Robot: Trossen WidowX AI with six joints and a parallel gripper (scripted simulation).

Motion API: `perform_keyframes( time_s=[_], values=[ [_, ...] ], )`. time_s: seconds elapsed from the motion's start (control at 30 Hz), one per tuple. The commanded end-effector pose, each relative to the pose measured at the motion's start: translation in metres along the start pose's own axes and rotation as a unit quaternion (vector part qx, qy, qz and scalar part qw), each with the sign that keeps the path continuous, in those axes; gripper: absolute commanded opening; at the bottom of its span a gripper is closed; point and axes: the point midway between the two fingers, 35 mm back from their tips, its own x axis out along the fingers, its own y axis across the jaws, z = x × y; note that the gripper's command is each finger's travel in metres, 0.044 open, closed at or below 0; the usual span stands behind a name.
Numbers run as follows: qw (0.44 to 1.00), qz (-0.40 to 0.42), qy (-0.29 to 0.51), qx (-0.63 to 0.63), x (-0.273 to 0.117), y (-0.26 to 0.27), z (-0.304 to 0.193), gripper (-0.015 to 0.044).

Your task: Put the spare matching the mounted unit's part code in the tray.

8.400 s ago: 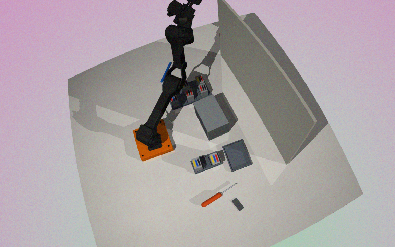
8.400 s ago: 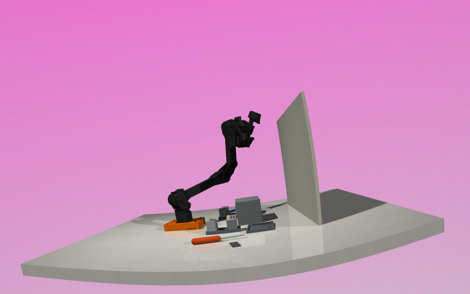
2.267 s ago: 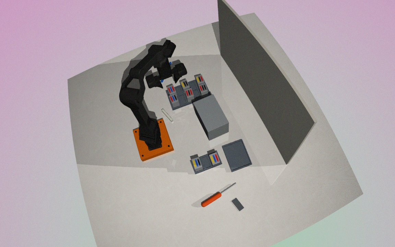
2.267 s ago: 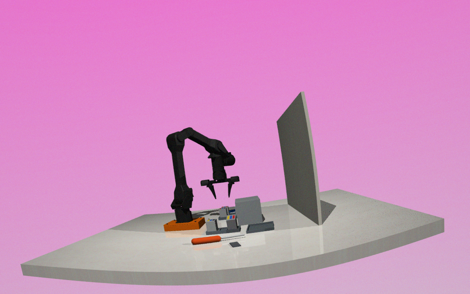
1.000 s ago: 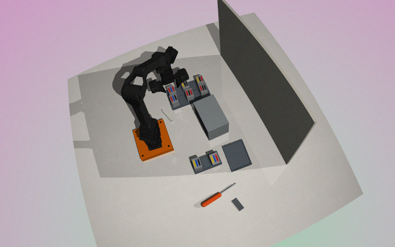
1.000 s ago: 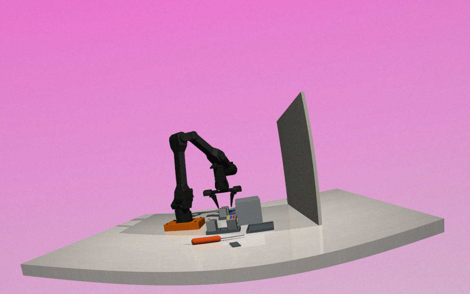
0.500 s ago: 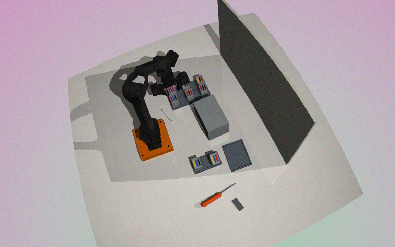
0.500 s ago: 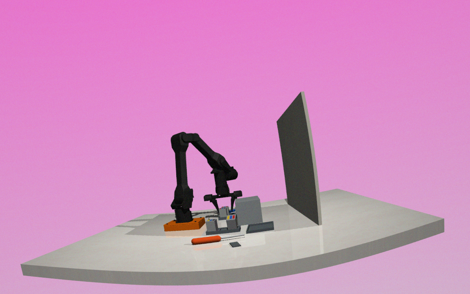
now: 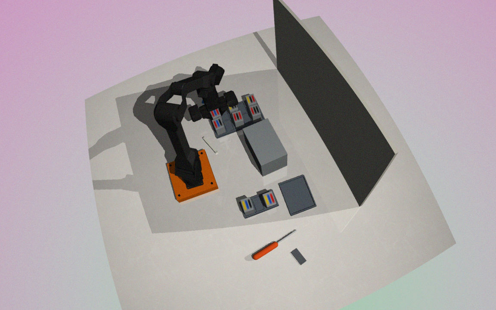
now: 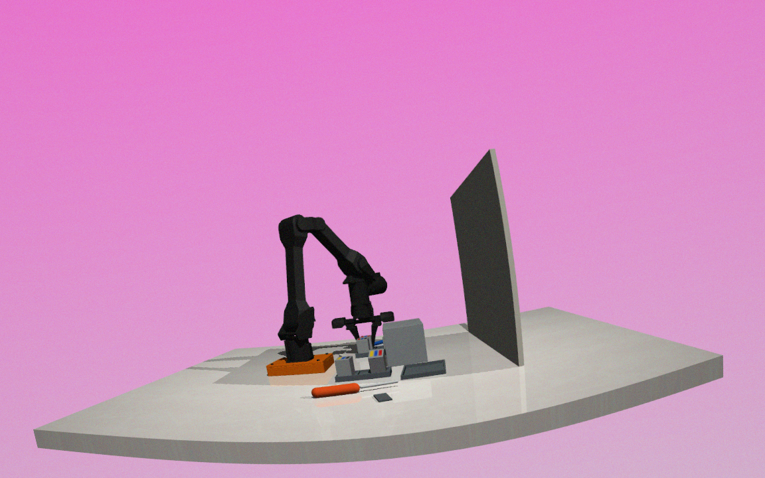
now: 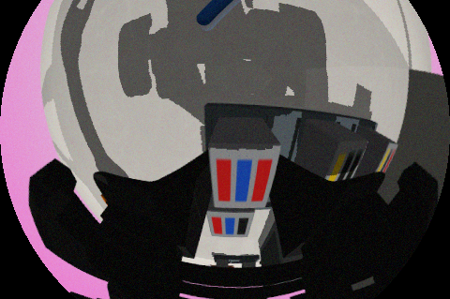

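Gripper (image 9: 214, 109) (image 10: 365, 341) part-closed, apparently pinching grey box-shaped spare, red-blue-red stripes (image 9: 215, 113) (image 11: 244, 177), upper centre of top view | match unverified | likely light, rigid, smooth; grip flat sides squarely, mid-height, clear of neighbours

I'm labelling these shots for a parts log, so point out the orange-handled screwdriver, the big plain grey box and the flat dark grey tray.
Orange-handled screwdriver (image 9: 265, 250) (image 10: 335, 390): top and exterior views, handle.
Big plain grey box (image 9: 266, 141) (image 10: 405, 343): top view, upper face; exterior view, side face.
Flat dark grey tray (image 9: 297, 195) (image 10: 424, 369): top and exterior views, bare floor.
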Motion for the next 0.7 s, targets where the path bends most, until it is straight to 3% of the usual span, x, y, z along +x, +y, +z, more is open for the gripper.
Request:
perform_keyframes(
  time_s=[0.0, 0.17, 0.43, 0.67],
  values=[
    [1.000, 0.000, 0.000, 0.000, 0.000, 0.000, 0.000, 0.0109],
    [1.000, 0.000, 0.000, 0.000, 0.000, 0.000, 0.000, 0.0000],
    [1.000, 0.000, 0.000, 0.000, -0.001, 0.000, 0.000, 0.0000],
    [1.000, 0.000, -0.001, -0.001, -0.039, -0.002, 0.003, 0.0000]
  ],
)
